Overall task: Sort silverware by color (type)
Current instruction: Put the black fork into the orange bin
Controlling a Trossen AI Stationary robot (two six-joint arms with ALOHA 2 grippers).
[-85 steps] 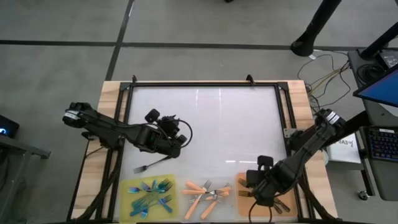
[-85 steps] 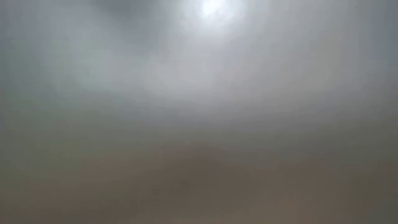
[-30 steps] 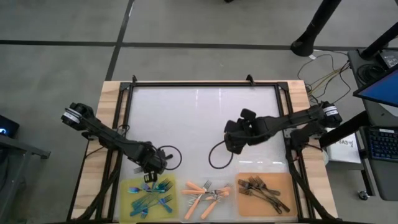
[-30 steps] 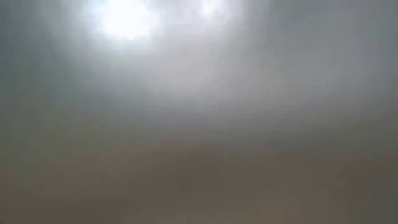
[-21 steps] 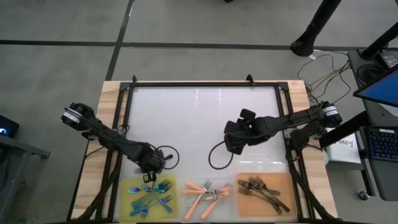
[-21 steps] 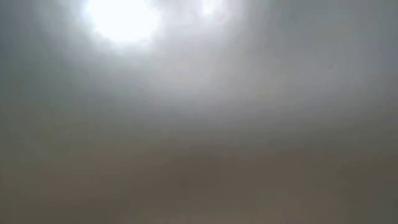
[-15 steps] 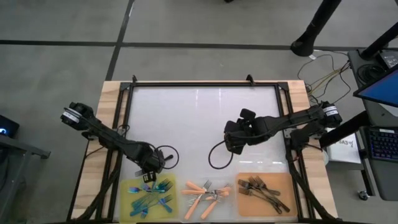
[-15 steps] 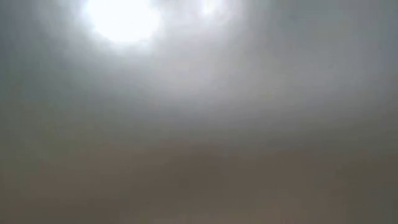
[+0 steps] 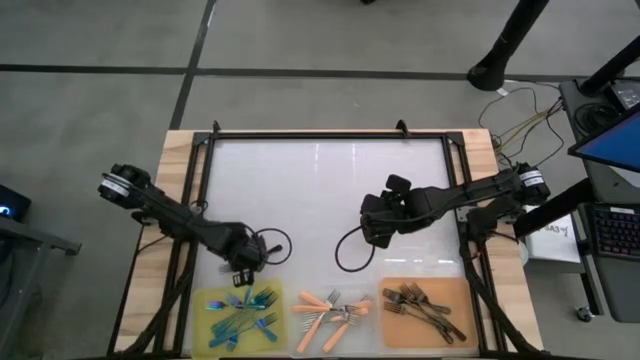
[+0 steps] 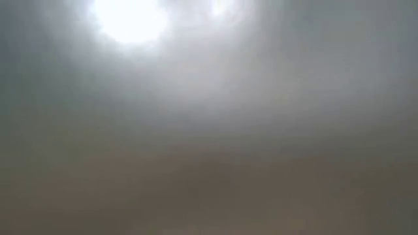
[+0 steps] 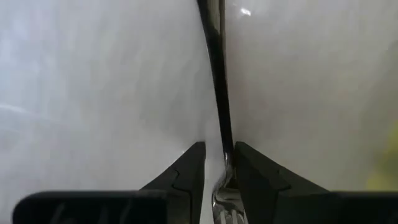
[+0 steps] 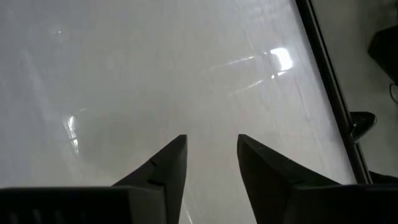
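Left gripper [image 11: 216, 171] low over white worktop [image 9: 320, 190], just above yellow mat [image 9: 215, 300] of blue-teal forks [image 9: 245, 310]; fingers [image 11: 186, 168] narrow, around dark fork [image 11: 217, 93], not yet closed on it. Right gripper [image 12: 211, 158] mid-worktop, fingers parted, holding nothing. Orange-handled forks [image 9: 332, 308] between mats; dark forks [image 9: 420, 305] on orange mat [image 9: 462, 295]. Low view blurred

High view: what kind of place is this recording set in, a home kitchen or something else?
Most likely a robotics lab or test cell, not a kitchen: a white framed table on bare grey floor, loose wiring and a keyboard beside it, and forks sorted onto a yellow mat and an orange mat.
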